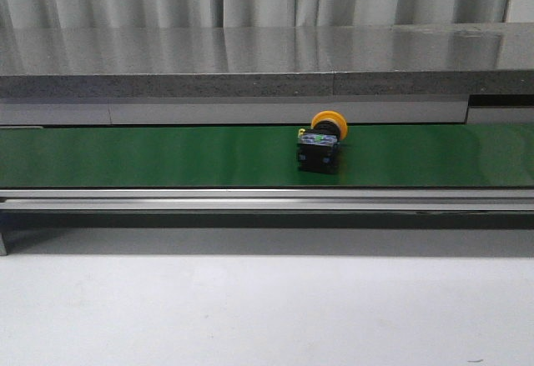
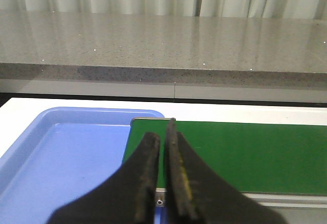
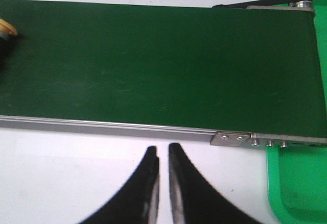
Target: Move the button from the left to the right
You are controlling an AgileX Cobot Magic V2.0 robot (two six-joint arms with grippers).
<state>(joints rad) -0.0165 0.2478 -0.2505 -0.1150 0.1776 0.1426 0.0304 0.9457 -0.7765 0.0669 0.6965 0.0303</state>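
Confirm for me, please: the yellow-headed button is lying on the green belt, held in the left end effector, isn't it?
Not quite. The button does lie on the green belt, but nothing holds it: the front view shows it alone, and the left end effector is shut on nothing, over the belt's end.

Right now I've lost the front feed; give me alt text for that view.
The button, yellow head on a black body, lies on the green conveyor belt, a little right of centre. Behind the belt runs a grey stone-like counter with curtains; neither gripper shows in this view.

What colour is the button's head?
Yellow; the button shows best in the front view, lying on the green belt.
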